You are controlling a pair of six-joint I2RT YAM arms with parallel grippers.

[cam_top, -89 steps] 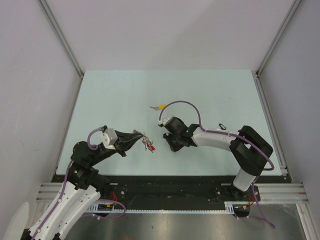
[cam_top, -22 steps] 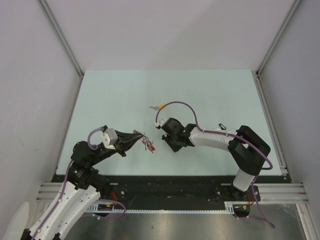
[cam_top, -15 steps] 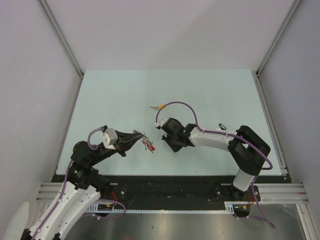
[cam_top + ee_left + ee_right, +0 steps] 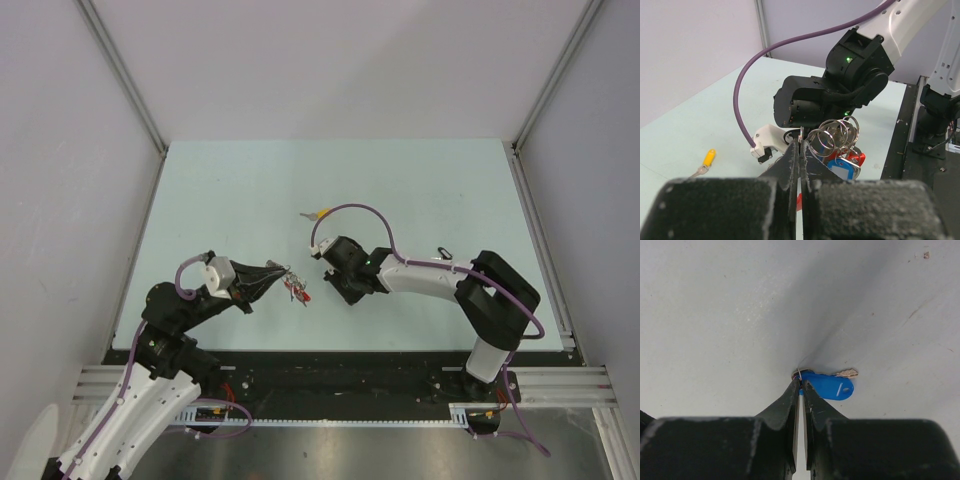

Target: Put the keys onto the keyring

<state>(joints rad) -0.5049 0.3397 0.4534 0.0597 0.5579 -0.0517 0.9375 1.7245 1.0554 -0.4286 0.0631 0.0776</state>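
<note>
Right wrist view: the right jaws pinch the blue key [image 4: 827, 386] flat on the table [image 4: 715, 315], so lift it slow and straight toward the keyring [image 4: 832, 137] squeezed tight in the left jaws.

The keyring [image 4: 292, 281] is held left of the right tool [image 4: 801, 384]. The near key [image 4: 829, 386] is laid at that tool's tip, the far key [image 4: 318, 213] behind it.
</note>
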